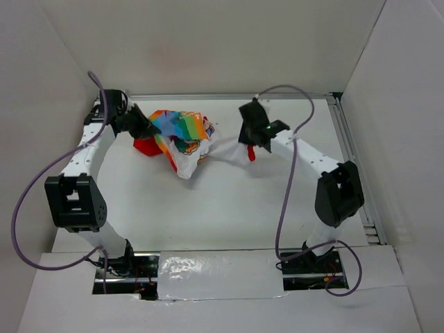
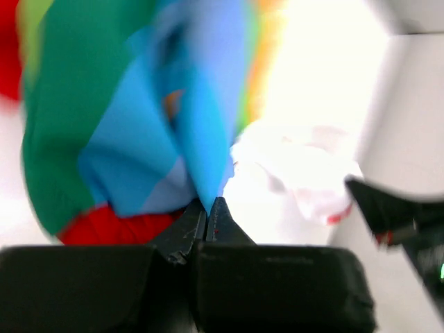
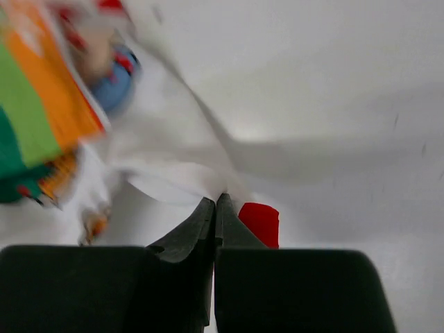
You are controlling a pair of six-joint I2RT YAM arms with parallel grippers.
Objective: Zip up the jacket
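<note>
- Left gripper [image 2: 208,210] is clamped shut on a blue fold of the small white, rainbow-panelled soft jacket [image 2: 132,132]
- Right gripper [image 3: 216,202] is pinched shut on its white cloth beside the red cuff [image 3: 259,220]
- Jacket spans left to right between them, bunched, at the far side of the white table [image 1: 229,215]

Crumpled rainbow-striped jacket [image 1: 182,139], far table side
</note>
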